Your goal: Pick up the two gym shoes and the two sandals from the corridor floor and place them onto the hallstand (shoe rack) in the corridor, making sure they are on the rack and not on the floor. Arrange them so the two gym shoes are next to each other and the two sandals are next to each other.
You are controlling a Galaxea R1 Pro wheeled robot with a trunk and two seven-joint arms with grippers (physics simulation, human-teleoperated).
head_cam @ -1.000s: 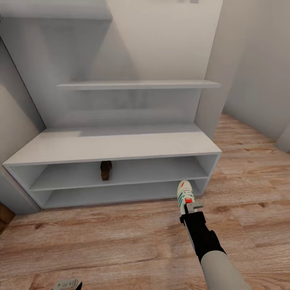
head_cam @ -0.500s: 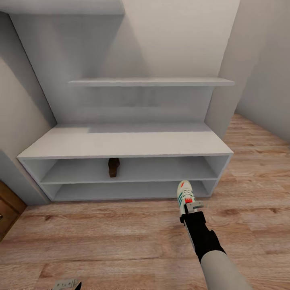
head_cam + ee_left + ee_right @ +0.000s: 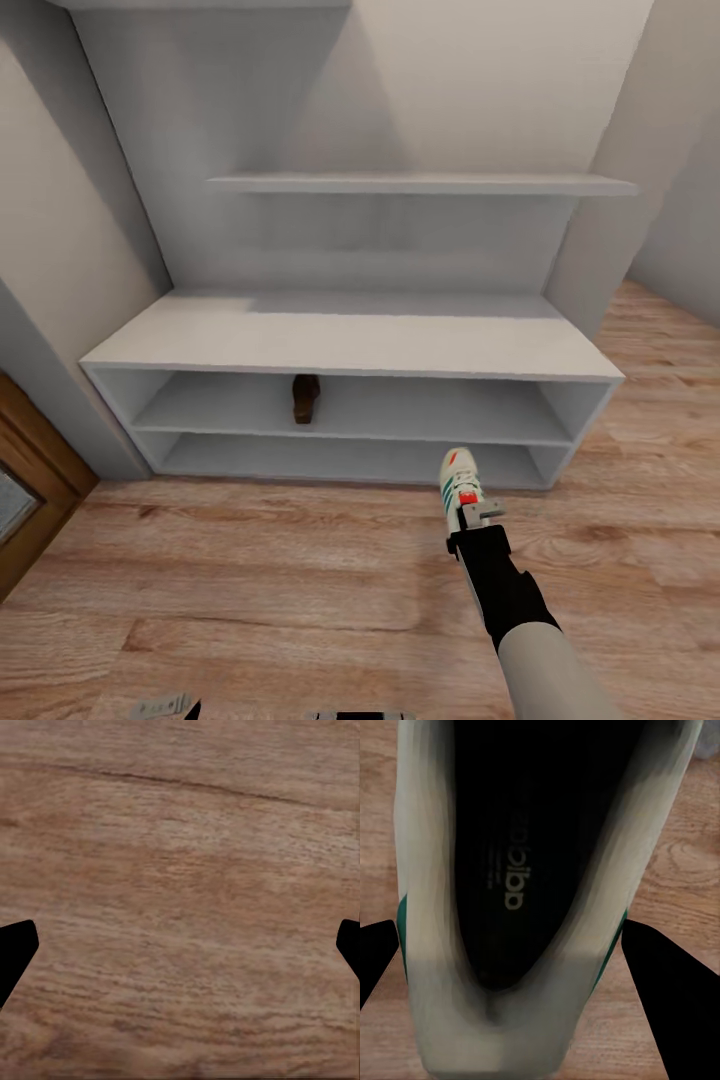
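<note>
1. Ahead, a wood-plank floor (image 3: 250, 580) is seen running to a pale grey shoe rack (image 3: 350, 345) set against the far wall, with floating shelves above.
2. One brown sandal (image 3: 304, 398) is seen on the rack's upper open shelf.
3. A white sneaker (image 3: 460, 485) is held, clamped by the right gripper (image 3: 474, 515), above the floor near the rack's right end.
4. The left gripper (image 3: 180, 945) is spread wide over bare planks.
5. Compared with a second ago, the whole view is shifted rightward; a brown door (image 3: 25, 500) is now seen at the left.

Grey forearm (image 3: 550, 670), blk wrist (image 3: 500, 585).
</note>
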